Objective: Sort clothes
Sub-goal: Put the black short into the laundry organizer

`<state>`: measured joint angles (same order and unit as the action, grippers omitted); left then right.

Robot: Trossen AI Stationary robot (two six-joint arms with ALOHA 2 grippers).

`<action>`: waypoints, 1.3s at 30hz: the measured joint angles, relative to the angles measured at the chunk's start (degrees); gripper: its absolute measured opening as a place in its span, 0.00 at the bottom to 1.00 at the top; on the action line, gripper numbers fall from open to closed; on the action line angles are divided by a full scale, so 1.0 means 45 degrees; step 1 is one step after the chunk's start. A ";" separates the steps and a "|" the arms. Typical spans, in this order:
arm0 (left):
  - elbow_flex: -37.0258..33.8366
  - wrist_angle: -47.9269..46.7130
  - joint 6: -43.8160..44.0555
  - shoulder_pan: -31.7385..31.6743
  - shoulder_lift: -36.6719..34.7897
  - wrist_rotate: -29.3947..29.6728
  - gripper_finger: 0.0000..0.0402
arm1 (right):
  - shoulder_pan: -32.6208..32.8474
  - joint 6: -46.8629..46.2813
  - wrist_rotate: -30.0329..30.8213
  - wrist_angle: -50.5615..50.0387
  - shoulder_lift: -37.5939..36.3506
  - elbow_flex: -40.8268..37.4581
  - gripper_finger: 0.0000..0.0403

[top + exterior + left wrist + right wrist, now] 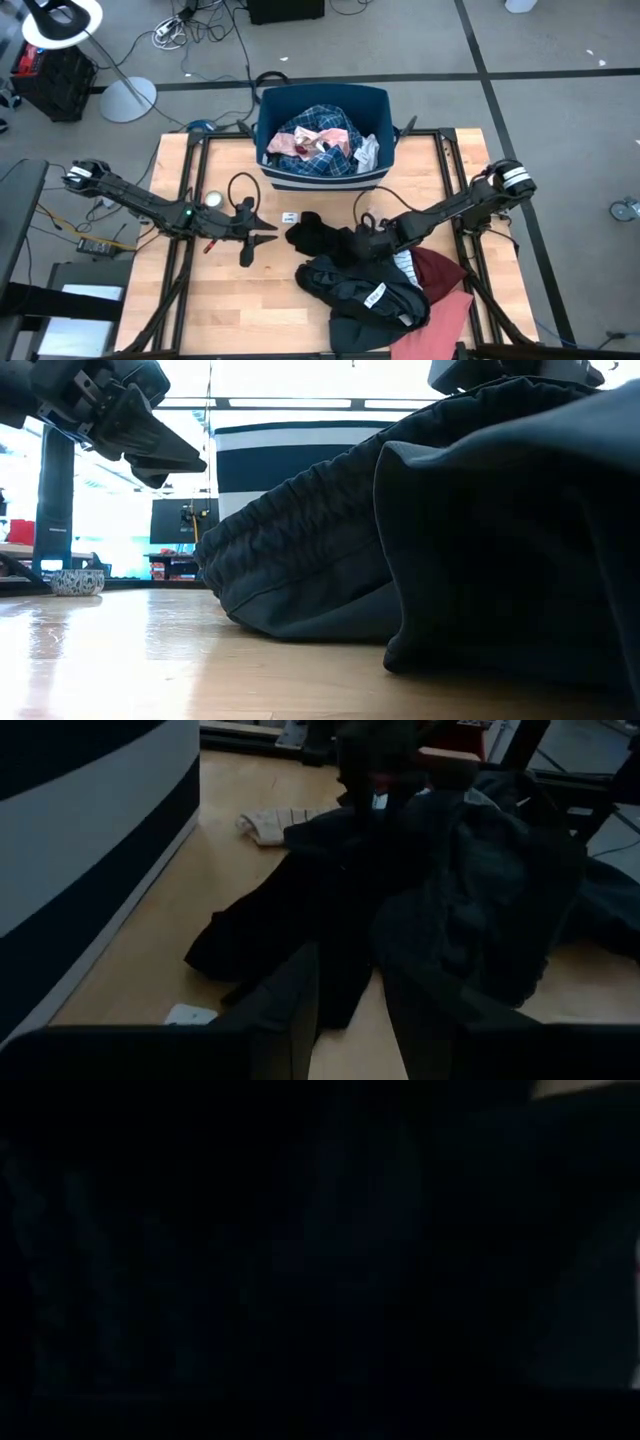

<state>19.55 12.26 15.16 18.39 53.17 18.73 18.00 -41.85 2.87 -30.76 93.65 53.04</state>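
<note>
the clothes [365,290] lie heaped, dark and crumpled; right end effector [362,243] buried, state unclear; left end effector [262,235] apart.

One navy bin [322,140] at top centre, several garments bundled inside. Five loose garments lower right: black [318,238], dark grey [365,295], maroon [440,268], salmon [447,318], white striped.

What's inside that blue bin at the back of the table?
The blue bin holds a heap of clothes: a blue plaid garment, something pink lying on it, and a white piece at one side. Whatever lies beneath them is covered.
</note>
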 joint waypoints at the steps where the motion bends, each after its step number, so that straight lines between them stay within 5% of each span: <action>1: 0.0005 0.0011 -0.0001 0.0000 0.0000 0.0015 0.30 | 0.0004 0.0213 0.0015 0.0069 0.0054 0.0004 0.16; 3: 0.0005 0.0011 -0.0011 0.0000 0.0000 0.0019 0.30 | 0.0007 0.0649 0.0279 0.0019 0.0088 0.0111 0.05; 9: 0.0005 0.0033 -0.0024 0.0000 0.0000 0.0214 0.30 | -0.0116 0.1356 0.1384 -0.1823 -0.1007 0.1732 0.01; 20: 0.0006 0.0054 -0.0025 0.0000 0.0000 0.0265 0.30 | 0.0084 0.3658 0.4790 -0.5235 -0.1999 0.7351 0.01; 29: 0.0010 0.0070 -0.0025 0.0000 0.0000 0.0302 0.30 | -0.0928 0.6645 0.6356 -0.4558 -0.1881 1.1181 0.00; 39: 0.0015 0.0071 -0.0030 0.0000 0.0000 0.0490 0.30 | -0.2448 1.0844 0.6397 -0.0401 -0.1857 1.3501 0.00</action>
<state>19.62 12.58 15.03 18.39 53.17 20.94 6.98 6.94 31.66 -32.57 85.30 113.79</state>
